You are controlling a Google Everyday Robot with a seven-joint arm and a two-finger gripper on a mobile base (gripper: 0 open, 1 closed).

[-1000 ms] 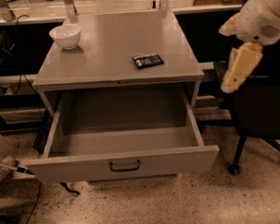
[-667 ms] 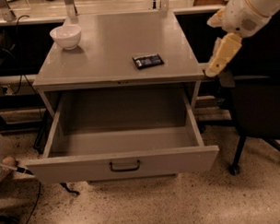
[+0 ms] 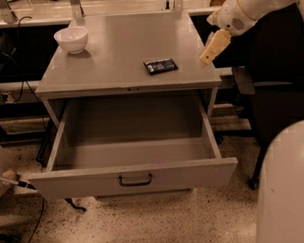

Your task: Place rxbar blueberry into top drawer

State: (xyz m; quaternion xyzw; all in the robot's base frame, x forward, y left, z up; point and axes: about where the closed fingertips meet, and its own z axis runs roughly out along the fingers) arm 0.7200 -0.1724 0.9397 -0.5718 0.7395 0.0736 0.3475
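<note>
The rxbar blueberry (image 3: 160, 66), a flat bar in a dark wrapper with light print, lies on the grey cabinet top (image 3: 124, 44), right of centre near the front edge. The top drawer (image 3: 134, 179) is pulled fully out below it, its inside bare, with a dark handle (image 3: 135, 180) on the front panel. My gripper (image 3: 208, 55) hangs from the white arm above the cabinet top's right edge, to the right of the bar and apart from it. It holds nothing.
A white bowl (image 3: 71, 39) stands at the back left of the cabinet top. A dark chair (image 3: 271, 89) stands to the right of the cabinet. Part of my white arm (image 3: 287, 189) fills the lower right corner. Cables lie on the floor at the left.
My arm has swung back and to the left, bringing the gripper from beside the cabinet's right side to over its right edge, closer to the bar. Bar and drawer have not moved.
</note>
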